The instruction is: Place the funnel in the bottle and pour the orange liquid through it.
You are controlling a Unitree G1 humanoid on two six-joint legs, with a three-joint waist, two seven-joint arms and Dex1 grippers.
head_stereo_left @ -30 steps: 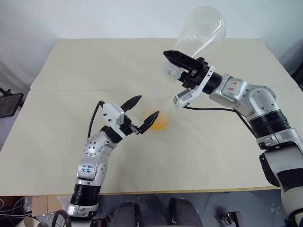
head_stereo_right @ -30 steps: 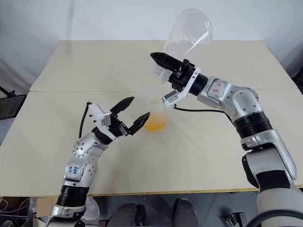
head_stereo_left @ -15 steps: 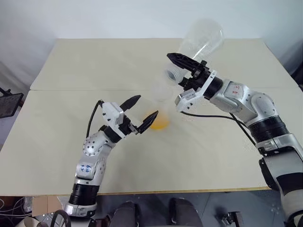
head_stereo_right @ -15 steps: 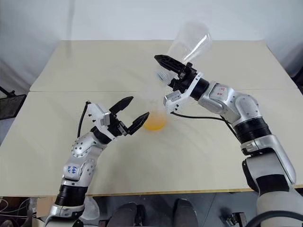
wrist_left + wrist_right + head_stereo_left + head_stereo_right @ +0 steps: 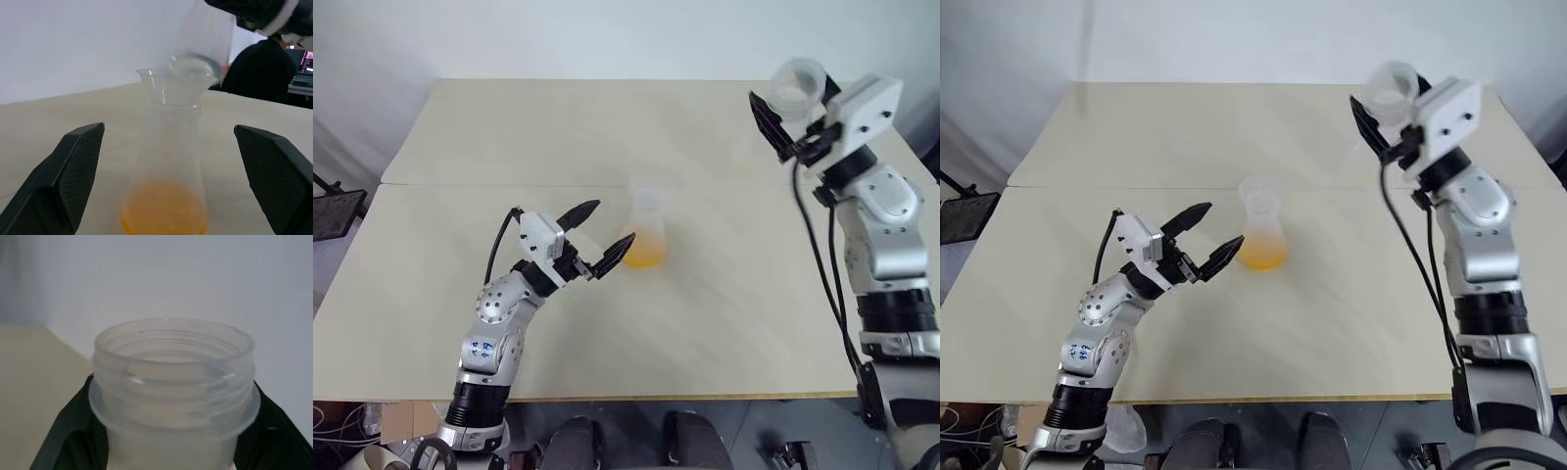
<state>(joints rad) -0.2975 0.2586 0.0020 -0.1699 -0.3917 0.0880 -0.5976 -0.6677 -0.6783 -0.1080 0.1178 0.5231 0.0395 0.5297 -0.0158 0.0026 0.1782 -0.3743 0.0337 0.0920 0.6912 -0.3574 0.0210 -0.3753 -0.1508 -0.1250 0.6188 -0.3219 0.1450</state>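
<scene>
Bottle [image 5: 647, 235] stands just beyond the wide-open left gripper [image 5: 596, 238]; right gripper [image 5: 781, 122] clamps a clear jar [image 5: 799, 86]

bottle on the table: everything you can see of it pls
The bottle is a small, colourless, see-through flask with a wide rounded base narrowing to a slim neck. It stands upright near the middle of the table. The orange liquid fills only its base. The clear funnel sits in its mouth, flared rim on top. The left gripper is open with a finger on each side of the base, not touching it in the left wrist view. Nothing else touches it.
</scene>
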